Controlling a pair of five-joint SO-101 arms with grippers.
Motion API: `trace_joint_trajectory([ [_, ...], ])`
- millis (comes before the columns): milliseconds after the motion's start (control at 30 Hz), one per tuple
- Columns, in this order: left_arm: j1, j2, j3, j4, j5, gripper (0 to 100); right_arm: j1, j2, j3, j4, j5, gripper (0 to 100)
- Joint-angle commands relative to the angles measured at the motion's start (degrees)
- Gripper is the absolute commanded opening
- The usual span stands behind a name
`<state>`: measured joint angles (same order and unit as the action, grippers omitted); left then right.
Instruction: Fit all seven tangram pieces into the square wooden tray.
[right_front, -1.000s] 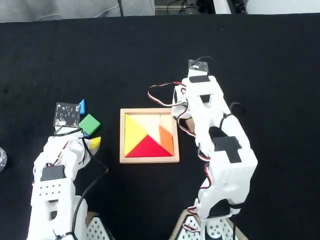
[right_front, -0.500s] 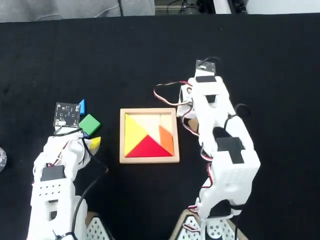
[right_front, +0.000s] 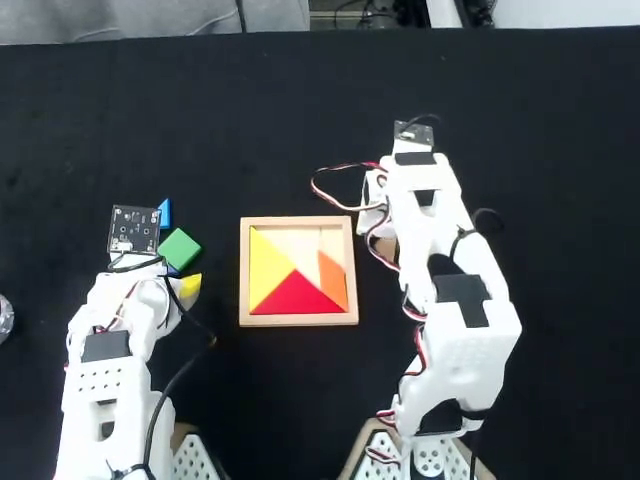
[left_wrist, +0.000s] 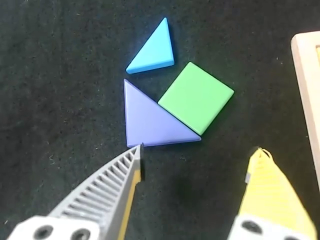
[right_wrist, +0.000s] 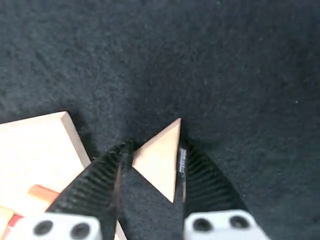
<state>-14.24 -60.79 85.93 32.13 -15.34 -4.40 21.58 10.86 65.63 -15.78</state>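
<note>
Okay, black table (right_front: 560, 120) is taking up the whole high view and both your arms are sitting on its near side. Your right arm (right_front: 450, 300) is stretching up along the right side of the square wooden tray (right_front: 298, 320). Your left arm (right_front: 110, 370) is standing well apart from the tray on its left.

The tray is lying flat between the arms and is holding three pieces. The yellow triangle (right_front: 264, 268) is filling the left part, the red triangle (right_front: 297, 295) is lying along the near edge, and the orange piece (right_front: 331, 272) is sitting against the right wall. The rest of the floor is showing bare wood.

Left of the tray, the green square (left_wrist: 196, 97) is lying flat with one edge touching the long side of the indigo triangle (left_wrist: 147, 122). The light blue triangle (left_wrist: 155, 49) is sitting just beyond those two, close by and not touching them.

Your left gripper (left_wrist: 197, 149) is hovering spread wide just short of the indigo triangle and gripping nothing. Its grey finger (left_wrist: 131, 165) is nearly touching that triangle's corner.

Your right gripper (right_wrist: 154, 149) is pinching narrow on the pale triangle (right_wrist: 160, 157), just beside the tray's corner on the black cloth, with both jaws pressing the piece's sides.
</note>
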Motion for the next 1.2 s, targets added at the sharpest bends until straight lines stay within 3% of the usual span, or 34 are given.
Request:
trace_joint_trajectory([
  [0,0.0,-0.7,-0.5,-1.0,0.4,33,-0.4,-1.4,-0.4,0.4,1.0,3.2],
  [200,0.0,-0.7,-0.5,-1.1,0.4,33,-2.5,-10.7,-2.9,7.9,4.0,3.2],
  [367,0.0,-0.7,-0.5,-1.1,0.4,33,-10.2,-17.2,-2.3,9.1,6.2,3.2],
  [633,0.0,-0.7,-0.5,-1.1,0.4,33,-21.5,-13.1,-2.5,7.0,1.8,3.3],
  [900,0.0,-0.7,-0.5,-1.1,0.4,33,-23.7,-9.2,-2.5,2.6,-4.4,3.3],
  [1167,0.0,-0.7,-0.5,-1.1,0.4,33,-23.2,-8.7,-2.5,2.4,-4.7,3.3],
])
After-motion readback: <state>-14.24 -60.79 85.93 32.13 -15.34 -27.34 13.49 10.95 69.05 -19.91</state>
